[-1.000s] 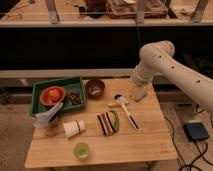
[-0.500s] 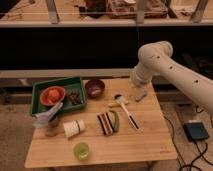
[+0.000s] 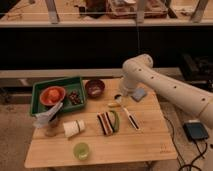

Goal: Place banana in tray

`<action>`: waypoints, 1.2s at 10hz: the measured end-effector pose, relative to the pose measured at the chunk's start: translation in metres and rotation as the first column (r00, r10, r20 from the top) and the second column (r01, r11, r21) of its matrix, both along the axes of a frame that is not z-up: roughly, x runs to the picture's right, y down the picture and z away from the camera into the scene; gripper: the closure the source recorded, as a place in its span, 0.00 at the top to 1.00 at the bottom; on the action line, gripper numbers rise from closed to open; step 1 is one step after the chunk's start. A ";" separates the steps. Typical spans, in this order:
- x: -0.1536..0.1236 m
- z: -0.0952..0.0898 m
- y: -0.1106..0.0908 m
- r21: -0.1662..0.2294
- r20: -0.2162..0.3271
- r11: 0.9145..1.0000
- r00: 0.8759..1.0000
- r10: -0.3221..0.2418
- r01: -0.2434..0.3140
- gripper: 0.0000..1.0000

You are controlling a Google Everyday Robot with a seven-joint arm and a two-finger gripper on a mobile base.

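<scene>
Banana (image 3: 113, 105) on table (image 3: 145, 135), claw (image 3: 118, 97) well above it — open/closed: can't tell.

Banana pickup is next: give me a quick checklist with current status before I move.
1. Banana reachable: ok, it lies on the table, between the dark-red bowl and the brush, touching the brush.
2. Tool placement: ok, but still well above the banana's right end.
3. Banana in tray: not ok, not yet done.
4. Room in tray: ok, bare floor shows in front of the orange bowl.
5. Path to tray: cannot tell; the dark-red bowl stands near the line, so probably lift over it.
</scene>
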State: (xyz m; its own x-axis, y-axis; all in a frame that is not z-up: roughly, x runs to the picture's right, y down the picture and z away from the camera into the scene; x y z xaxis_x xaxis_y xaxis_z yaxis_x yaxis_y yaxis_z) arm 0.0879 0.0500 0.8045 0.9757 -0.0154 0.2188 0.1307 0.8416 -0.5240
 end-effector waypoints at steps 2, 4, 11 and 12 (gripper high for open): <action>-0.012 0.020 -0.002 0.006 0.015 1.000 0.999 -0.029 0.029 0.65; -0.024 0.043 0.001 0.004 0.029 0.999 0.998 -0.050 0.050 0.65; -0.038 0.094 0.013 -0.022 0.074 0.998 0.995 -0.061 0.062 0.65; -0.038 0.099 0.016 -0.022 0.068 0.997 0.995 -0.068 0.070 0.65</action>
